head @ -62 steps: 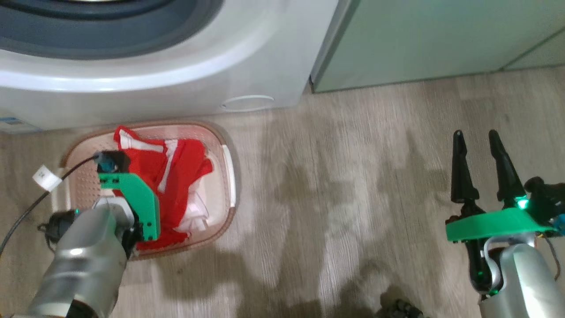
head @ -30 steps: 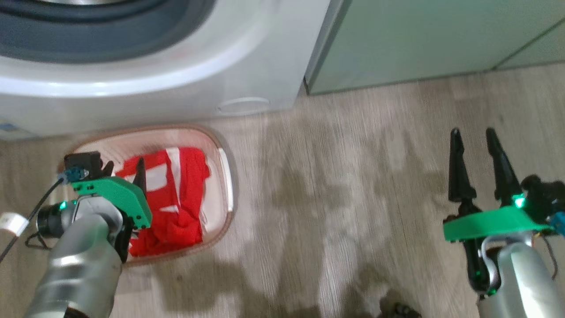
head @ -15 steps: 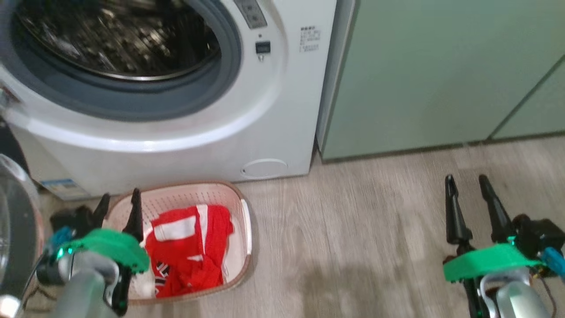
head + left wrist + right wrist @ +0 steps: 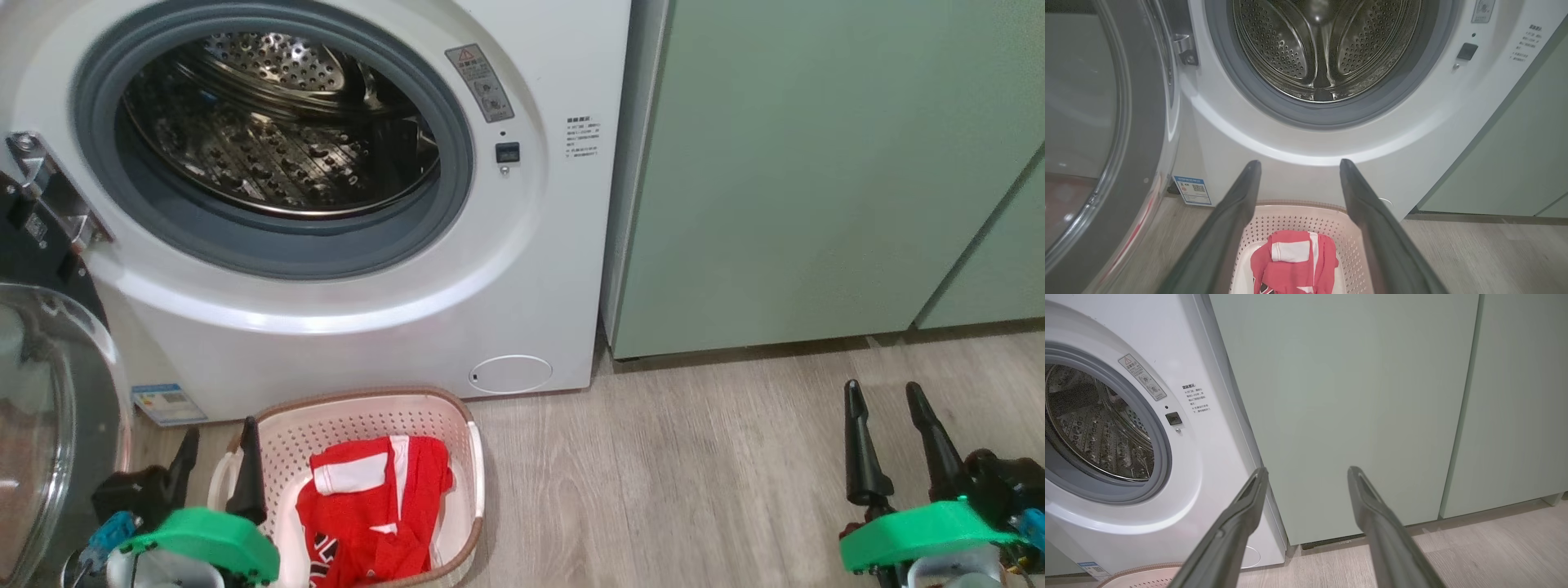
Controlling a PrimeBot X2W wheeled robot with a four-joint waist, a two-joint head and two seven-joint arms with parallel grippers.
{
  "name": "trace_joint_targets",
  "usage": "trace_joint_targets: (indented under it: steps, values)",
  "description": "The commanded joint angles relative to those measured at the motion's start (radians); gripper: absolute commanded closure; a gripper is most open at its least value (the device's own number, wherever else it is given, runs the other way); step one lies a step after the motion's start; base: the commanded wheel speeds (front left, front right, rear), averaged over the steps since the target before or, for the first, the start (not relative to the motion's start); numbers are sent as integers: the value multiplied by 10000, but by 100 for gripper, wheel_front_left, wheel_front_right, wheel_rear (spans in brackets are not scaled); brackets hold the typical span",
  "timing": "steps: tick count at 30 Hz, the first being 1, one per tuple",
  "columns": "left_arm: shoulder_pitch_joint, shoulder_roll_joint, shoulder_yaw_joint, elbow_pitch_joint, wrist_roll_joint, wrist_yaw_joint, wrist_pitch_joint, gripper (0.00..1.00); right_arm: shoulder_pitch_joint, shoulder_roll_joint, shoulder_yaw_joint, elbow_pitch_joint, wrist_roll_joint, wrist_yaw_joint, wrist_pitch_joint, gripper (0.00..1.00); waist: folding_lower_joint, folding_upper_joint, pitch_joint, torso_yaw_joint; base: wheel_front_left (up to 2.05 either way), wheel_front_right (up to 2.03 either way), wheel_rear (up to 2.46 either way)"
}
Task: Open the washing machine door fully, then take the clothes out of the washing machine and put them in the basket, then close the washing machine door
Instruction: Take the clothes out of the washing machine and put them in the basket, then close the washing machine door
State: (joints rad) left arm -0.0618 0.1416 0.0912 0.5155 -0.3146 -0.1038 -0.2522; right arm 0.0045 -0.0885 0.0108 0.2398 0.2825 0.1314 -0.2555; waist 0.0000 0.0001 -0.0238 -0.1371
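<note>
The white washing machine [image 4: 522, 269] [image 4: 1298, 171] [image 4: 1208, 465] stands ahead with its steel drum bare. Its washing machine door [image 4: 49, 425] [image 4: 1102, 122] hangs swung wide open at the left, clear window toward me. On the floor in front sits the cream basket [image 4: 469, 457] [image 4: 1347, 245] [image 4: 1139, 575] holding the red clothes [image 4: 375, 506] [image 4: 1294, 261]. My left gripper [image 4: 219, 449] [image 4: 1296, 163] is open and empty, just left of and above the basket. Over bare floor at the lower right my right gripper [image 4: 883, 392] [image 4: 1306, 470] is open and empty too.
Pale green cabinets [image 4: 816, 180] [image 4: 1355, 400] stand right of the washer. A small round white hatch [image 4: 512, 373] and a blue sticker [image 4: 167, 403] mark the washer's lower front. Wood-look floor [image 4: 694, 490] stretches between basket and right gripper.
The head camera has tilted up, bringing the drum opening and door into view. My left gripper has lifted out of the basket and back to its left, leaving the clothes inside.
</note>
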Motion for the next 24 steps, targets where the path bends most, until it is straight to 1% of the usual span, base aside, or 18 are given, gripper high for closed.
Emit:
trace_joint_targets:
  steps: [1, 15, 24]
  values:
    - [-298, 66, 454, -442, 148, 7, -94, 0, -169, -87, 148, -326, -9, -7, -63, 0, 0, -1, -86, 60, 0, 0, 0]
    - [-163, -205, 525, -625, 555, -132, -95, 0, -58, -93, 71, -347, 4, -7, -63, 0, 0, -1, -241, 65, 0, 0, 0]
    - [-120, -293, 695, -617, 558, -184, -95, 0, -33, -62, 72, -345, 7, -7, -63, 0, 0, -1, -253, 58, 0, 0, 0]
